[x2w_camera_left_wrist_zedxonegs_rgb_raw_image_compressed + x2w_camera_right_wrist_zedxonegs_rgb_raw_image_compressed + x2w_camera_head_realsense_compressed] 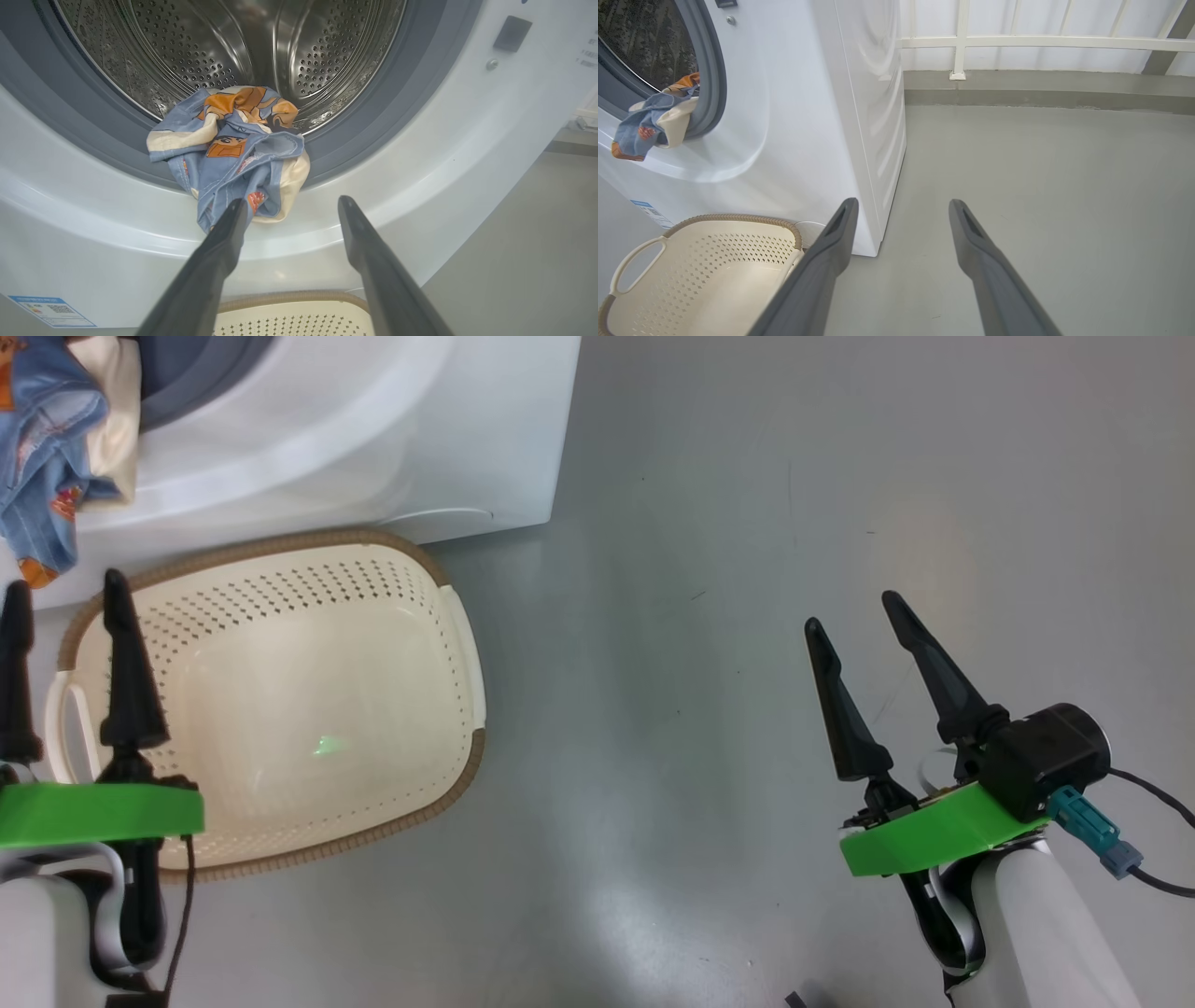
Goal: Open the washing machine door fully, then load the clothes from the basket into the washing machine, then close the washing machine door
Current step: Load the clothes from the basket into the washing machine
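Left wrist view is looking straight into the washing machine [444, 154], whose round opening is standing uncovered. The clothes [233, 149] are lying as one bundle across the lower lip. Part is resting inside the steel drum [327, 56], while blue and cream folds are spilling over the grey gasket [364, 135] and hanging down the white front. That is likely why the left jaws are standing apart and pointing at the bundle from just below, holding nothing. One finger's tip is overlapping the hanging hem, though I cannot tell whether it is touching.

The basket [308, 691] is sitting on the floor [840, 476] right against the machine's front, under the opening. It is looking empty, so the loading is seeming nearly done. The right jaws are also standing apart and empty, hovering over the floor off to the machine's right, probably to be leaving the left arm room. The overhanging cloth is needing a push inward, or the door is risking pinching it.
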Motion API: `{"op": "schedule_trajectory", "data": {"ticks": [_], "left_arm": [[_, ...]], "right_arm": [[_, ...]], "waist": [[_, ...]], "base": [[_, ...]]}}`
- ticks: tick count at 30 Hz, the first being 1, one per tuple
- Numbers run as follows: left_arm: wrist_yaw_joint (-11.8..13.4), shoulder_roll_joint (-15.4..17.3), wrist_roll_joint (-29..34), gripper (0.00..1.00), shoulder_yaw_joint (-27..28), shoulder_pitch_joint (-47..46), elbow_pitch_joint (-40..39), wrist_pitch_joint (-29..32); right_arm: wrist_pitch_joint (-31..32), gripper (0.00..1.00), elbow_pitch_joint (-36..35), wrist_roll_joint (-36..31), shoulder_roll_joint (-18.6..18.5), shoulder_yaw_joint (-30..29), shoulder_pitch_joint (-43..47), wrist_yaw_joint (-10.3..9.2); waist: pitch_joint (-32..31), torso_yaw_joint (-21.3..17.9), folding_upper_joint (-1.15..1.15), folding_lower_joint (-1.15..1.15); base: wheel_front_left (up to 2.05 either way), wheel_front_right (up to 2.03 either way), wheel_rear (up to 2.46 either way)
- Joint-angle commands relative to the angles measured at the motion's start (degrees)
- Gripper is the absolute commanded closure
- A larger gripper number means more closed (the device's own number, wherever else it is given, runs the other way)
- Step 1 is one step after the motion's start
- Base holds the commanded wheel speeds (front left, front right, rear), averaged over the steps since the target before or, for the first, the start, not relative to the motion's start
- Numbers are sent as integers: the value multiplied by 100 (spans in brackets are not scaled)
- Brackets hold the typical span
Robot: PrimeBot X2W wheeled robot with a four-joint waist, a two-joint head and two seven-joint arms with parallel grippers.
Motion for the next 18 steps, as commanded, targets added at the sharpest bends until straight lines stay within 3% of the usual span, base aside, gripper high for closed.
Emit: {"op": "schedule_trajectory", "data": {"ticks": [1, 18], "left_arm": [[-47, 96, 108, 0, 229, 124, -119, -34], [-272, -252, 467, 0, 421, 167, 46, -34]], "right_arm": [[-27, 0, -127, -33, 11, 104, 201, 16], [-27, 0, -120, -33, 11, 112, 208, 16]], "waist": [[-5, -2, 0, 0], [-13, 26, 0, 0]], "base": [[0, 0, 0], [0, 0, 0]]}}
